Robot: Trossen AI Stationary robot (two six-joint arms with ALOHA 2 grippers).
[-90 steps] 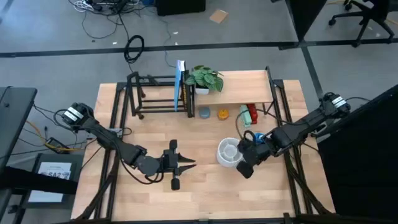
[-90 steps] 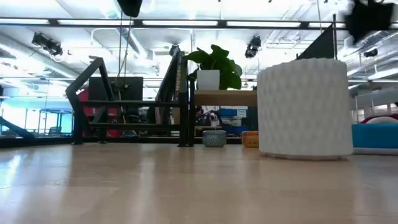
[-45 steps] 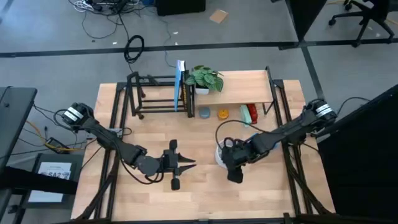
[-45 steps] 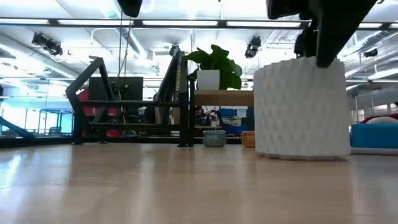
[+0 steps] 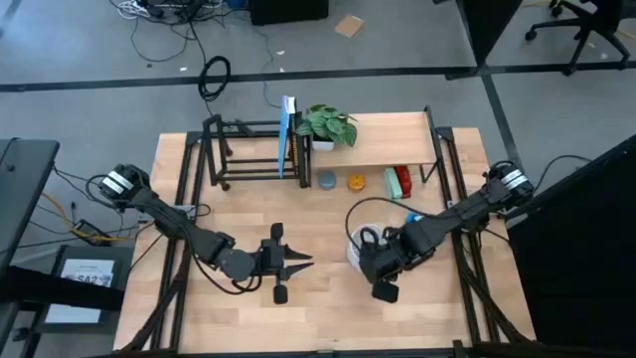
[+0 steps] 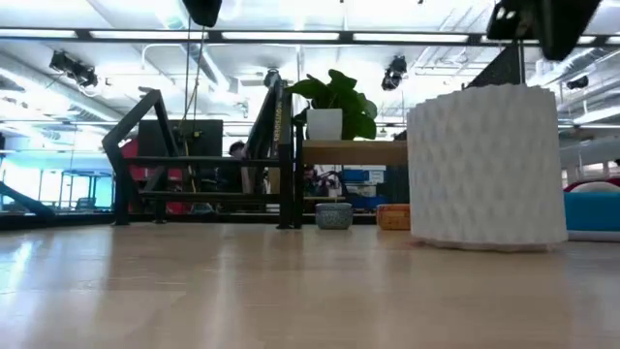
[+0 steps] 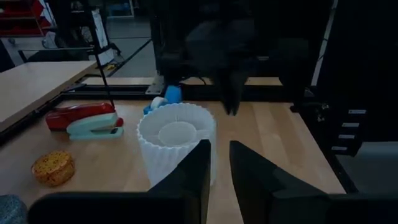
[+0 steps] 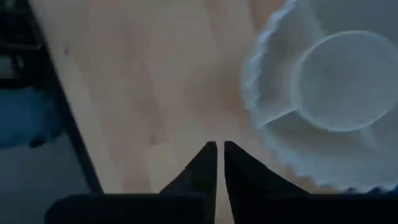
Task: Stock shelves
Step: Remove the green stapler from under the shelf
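The right pincer [image 5: 370, 261], fingers pressed nearly together and holding nothing, hangs well above the bench [image 5: 318, 308] at the edge of the white ribbed pot [image 5: 356, 246]. The left pincer [image 5: 298, 263], also almost closed and empty, waits high over the bench to that pot's left. At the far side stand the wooden-topped shelf [image 5: 393, 139], carrying a potted plant [image 5: 326, 126], and the black rod rack [image 5: 243, 154] beside it.
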